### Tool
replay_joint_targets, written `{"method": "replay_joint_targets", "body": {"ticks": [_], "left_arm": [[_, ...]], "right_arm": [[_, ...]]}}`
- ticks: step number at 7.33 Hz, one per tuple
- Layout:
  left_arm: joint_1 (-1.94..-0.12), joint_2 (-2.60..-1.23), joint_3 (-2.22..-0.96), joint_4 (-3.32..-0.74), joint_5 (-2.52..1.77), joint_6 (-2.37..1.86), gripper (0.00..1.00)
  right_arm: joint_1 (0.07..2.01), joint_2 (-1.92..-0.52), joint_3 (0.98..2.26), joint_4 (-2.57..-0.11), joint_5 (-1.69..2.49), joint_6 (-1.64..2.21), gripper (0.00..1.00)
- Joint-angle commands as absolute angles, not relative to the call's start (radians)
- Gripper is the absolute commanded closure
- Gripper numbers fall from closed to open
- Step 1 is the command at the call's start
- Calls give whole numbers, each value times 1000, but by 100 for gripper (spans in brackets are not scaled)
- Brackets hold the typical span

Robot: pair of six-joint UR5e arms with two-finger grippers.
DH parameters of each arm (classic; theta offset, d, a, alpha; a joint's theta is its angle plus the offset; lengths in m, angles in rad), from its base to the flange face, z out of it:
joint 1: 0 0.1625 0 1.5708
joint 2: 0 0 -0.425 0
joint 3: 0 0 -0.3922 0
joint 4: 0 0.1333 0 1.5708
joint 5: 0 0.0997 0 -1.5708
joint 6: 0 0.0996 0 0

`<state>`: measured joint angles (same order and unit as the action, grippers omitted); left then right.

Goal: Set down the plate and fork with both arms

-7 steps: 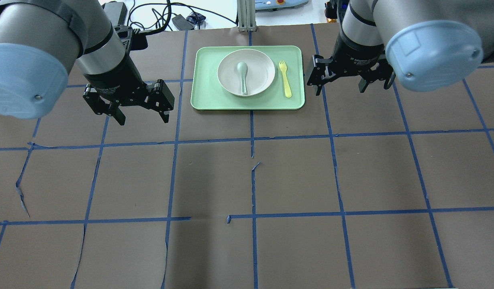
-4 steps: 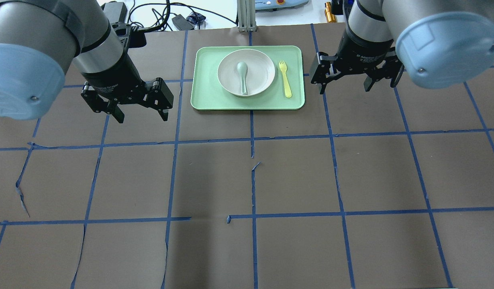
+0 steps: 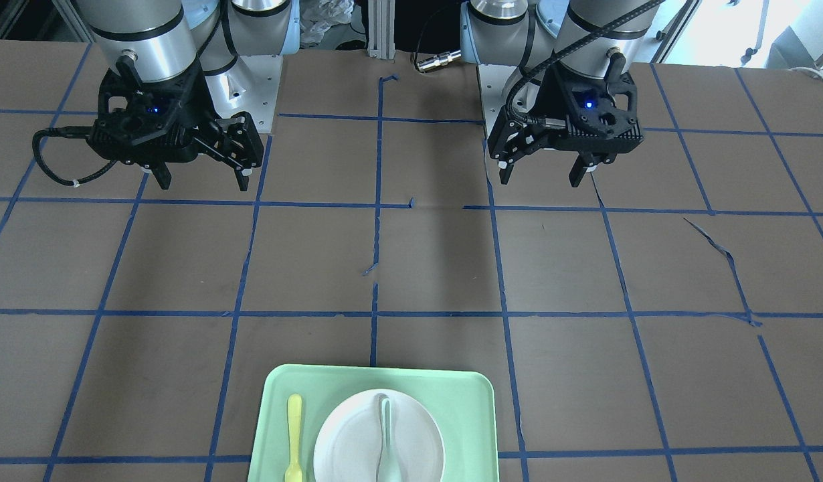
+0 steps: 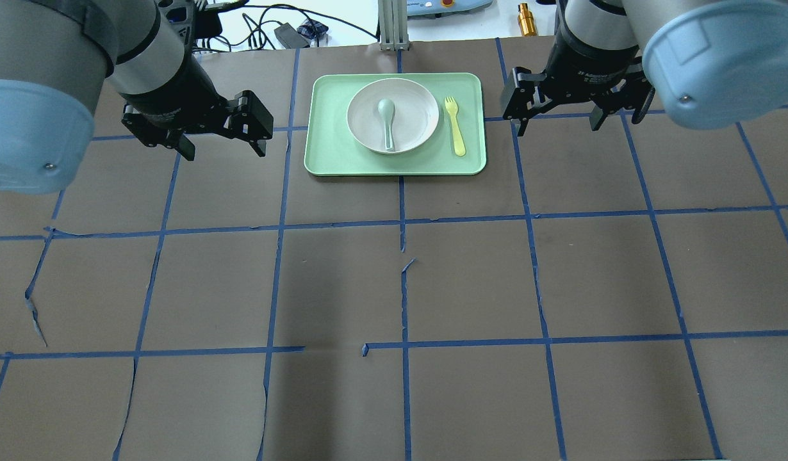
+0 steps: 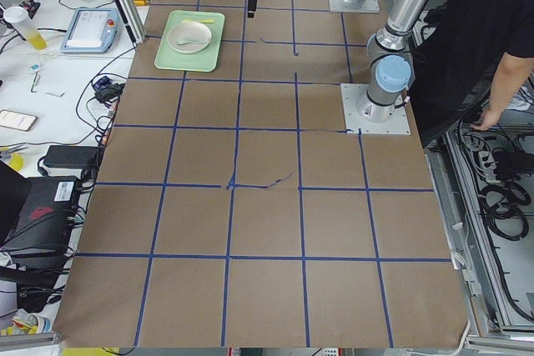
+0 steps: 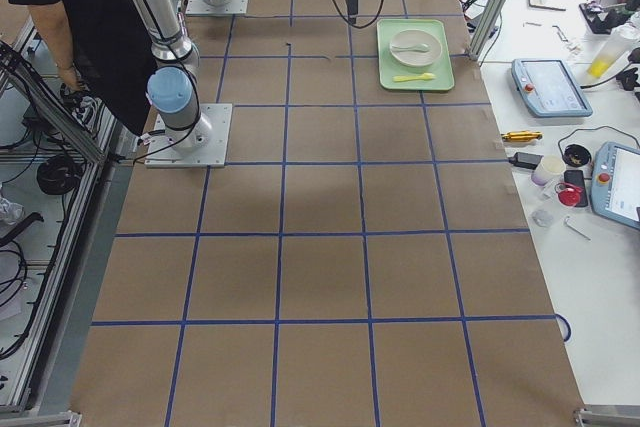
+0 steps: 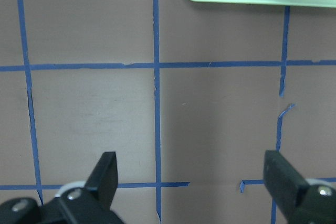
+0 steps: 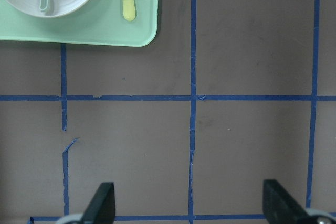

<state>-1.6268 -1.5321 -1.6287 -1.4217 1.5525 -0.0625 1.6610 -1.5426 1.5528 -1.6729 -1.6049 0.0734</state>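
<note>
Tray (image 4: 333,157): one plate (image 4: 414,105), one fork (image 4: 457,128), one spoon (image 4: 387,121); left pincer (image 4: 225,152), right pincer (image 4: 558,128) spread

Off-white plate (image 4: 416,110), grey-green spoon (image 4: 386,118), yellow fork (image 4: 455,131), mint-green tray (image 4: 330,144) at upper centre; brown table (image 4: 471,282) gridded with blue tape (image 4: 592,213).

Change over the last second, as you see it from overhead. The left gripper (image 4: 223,148) now stands nearer the far edge of the table (image 4: 394,288) than it did, in two small steps. The right gripper (image 4: 558,125) has likewise moved toward the far edge, and slightly toward the right edge. As its arm draws aside, it uncovers a small brass-coloured cylinder (image 4: 526,19) just beyond the far edge, partly hidden from you one second ago.
</note>
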Motion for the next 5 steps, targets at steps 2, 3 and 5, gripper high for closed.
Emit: {"method": "replay_joint_targets", "body": {"ticks": [2,3,5], "left_arm": [[-1628,-1523,-1618,-1450,1551,-58,0],[-1628,-1523,-1618,-1450,1552,-57,0],[-1628,-1520,-1620,-1450,1552,-63,0]], "right_arm": [[1666,-1543,1554,-1674,-1603,83,0],[1666,-1543,1554,-1674,-1605,84,0],[1666,-1543,1555,-1674,-1598,87,0]]}}
